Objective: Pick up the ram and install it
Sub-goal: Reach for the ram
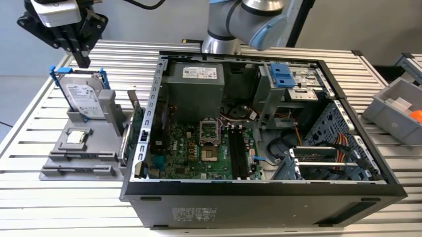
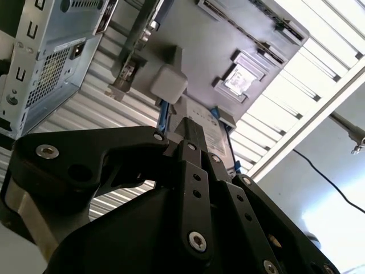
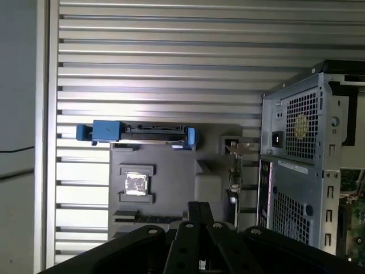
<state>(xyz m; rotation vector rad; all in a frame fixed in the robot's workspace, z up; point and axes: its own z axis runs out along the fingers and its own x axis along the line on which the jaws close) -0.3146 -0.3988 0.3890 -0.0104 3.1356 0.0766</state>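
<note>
One thin, stiff, likely brittle stick, the ram, sits edge-up in the grey holder, exterior view's left of the case; your tool hangs over the hard drive, closed, holding nothing; the flat faces mid-length look your safest hold.

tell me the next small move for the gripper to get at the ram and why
Probably slide the gripper along the grey holder, away from the hard drive, to above the thin dark ram in its slot. In the exterior view it hangs above the hard drive, jaws shut and empty; the ram lies past the chip, untouched.
</note>
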